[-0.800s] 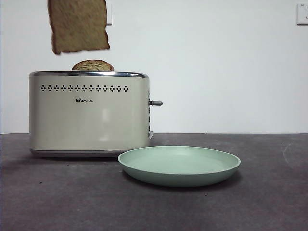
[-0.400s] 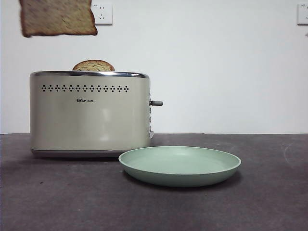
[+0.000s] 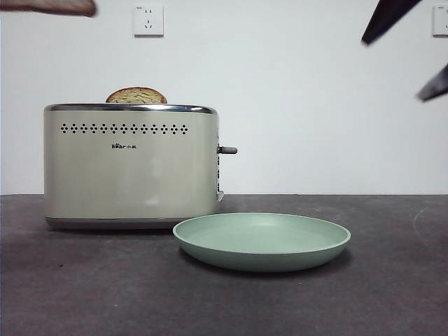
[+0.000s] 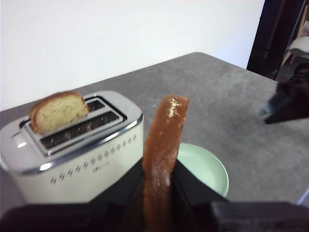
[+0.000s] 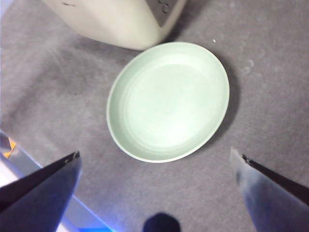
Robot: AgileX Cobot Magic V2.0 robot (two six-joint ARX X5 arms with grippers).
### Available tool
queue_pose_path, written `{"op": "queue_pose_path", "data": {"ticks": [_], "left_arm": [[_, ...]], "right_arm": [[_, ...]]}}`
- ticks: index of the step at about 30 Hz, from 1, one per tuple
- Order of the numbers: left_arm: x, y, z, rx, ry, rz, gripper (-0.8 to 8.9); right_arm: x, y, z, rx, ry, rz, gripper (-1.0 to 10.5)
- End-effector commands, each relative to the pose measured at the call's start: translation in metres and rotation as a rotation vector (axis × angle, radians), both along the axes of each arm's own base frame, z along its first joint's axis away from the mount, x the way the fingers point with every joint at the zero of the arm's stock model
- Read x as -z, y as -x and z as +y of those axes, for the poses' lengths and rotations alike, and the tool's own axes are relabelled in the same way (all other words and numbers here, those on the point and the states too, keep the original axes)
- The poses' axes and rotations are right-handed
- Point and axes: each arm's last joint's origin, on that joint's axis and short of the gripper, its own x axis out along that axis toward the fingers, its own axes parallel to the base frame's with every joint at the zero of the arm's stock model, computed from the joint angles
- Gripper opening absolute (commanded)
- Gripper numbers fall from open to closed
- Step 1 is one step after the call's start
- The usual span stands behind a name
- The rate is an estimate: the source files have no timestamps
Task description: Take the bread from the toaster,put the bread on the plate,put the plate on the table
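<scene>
The left gripper is clamped on the bread, held edge-on high above the toaster; in the front view only a sliver of the slice shows at the top corner. The right gripper hangs to the right of the plate with its jaws spread wide and nothing between them; its black tips show at the front view's other top corner. The plate rests on the table, just beside the toaster and not touching it.

The likeliest trouble is the release. The slice is pinched by one end only, so it could swing or slip on the way over, and let go from this height it could land on the rim and tip onto the table. The right gripper moving in from the right of the plate could also stand in the path of the left arm.

How deep the jaws bite into the bread is hidden. A second slice stands in a toaster slot, with only its domed top visible from the front.
</scene>
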Motion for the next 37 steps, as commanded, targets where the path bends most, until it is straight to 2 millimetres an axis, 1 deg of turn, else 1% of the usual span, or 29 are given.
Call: {"op": "queue_pose_path", "data": {"ticks": [1, 4, 7, 12, 14, 17, 21, 23, 24, 29, 30, 33, 37], "left_arm": [[0.001, 0.016, 0.003, -0.011, 0.006, -0.001, -0.07], [0.004, 0.027, 0.005, -0.012, 0.017, 0.022, -0.07], [0.007, 0.033, 0.005, 0.008, 0.029, 0.057, -0.07], [0.009, 0.035, 0.003, 0.088, 0.065, 0.098, -0.08], [0.009, 0.035, 0.003, 0.088, 0.066, 0.099, -0.08], [0.009, 0.035, 0.003, 0.088, 0.068, 0.102, -0.08], [0.009, 0.035, 0.003, 0.085, 0.08, 0.111, -0.08], [0.009, 0.035, 0.003, 0.085, 0.079, 0.111, -0.08], [0.009, 0.035, 0.003, 0.085, 0.079, 0.111, -0.08], [0.009, 0.035, 0.003, 0.084, 0.079, 0.111, -0.08], [0.009, 0.035, 0.003, 0.084, 0.08, 0.112, -0.08], [0.009, 0.035, 0.003, 0.084, 0.081, 0.113, -0.08], [0.009, 0.035, 0.003, 0.083, 0.084, 0.116, -0.08]], "right_arm": [[0.01, -0.014, 0.003, 0.022, -0.006, 0.047, 6.1], [0.024, -0.031, 0.006, 0.022, 0.001, 0.085, 5.3], [0.039, -0.046, 0.011, 0.022, 0.005, 0.133, 5.2], [0.069, -0.067, 0.019, 0.017, 0.024, 0.222, 5.2], [0.082, -0.074, 0.023, 0.008, 0.032, 0.253, 5.2], [0.099, -0.082, 0.029, 0.003, 0.042, 0.295, 4.6], [0.116, -0.09, 0.032, 0.013, 0.05, 0.333, 4.6], [0.122, -0.093, 0.034, 0.015, 0.059, 0.341, 4.6], [0.124, -0.093, 0.034, 0.017, 0.064, 0.344, 4.4], [0.13, -0.097, 0.037, 0.011, 0.064, 0.334, 2.1], [0.13, -0.098, 0.038, 0.01, 0.063, 0.327, 1.8], [0.13, -0.099, 0.039, 0.011, 0.059, 0.314, 1.2], [0.132, -0.1, 0.039, 0.012, 0.058, 0.312, 1.2]]}}
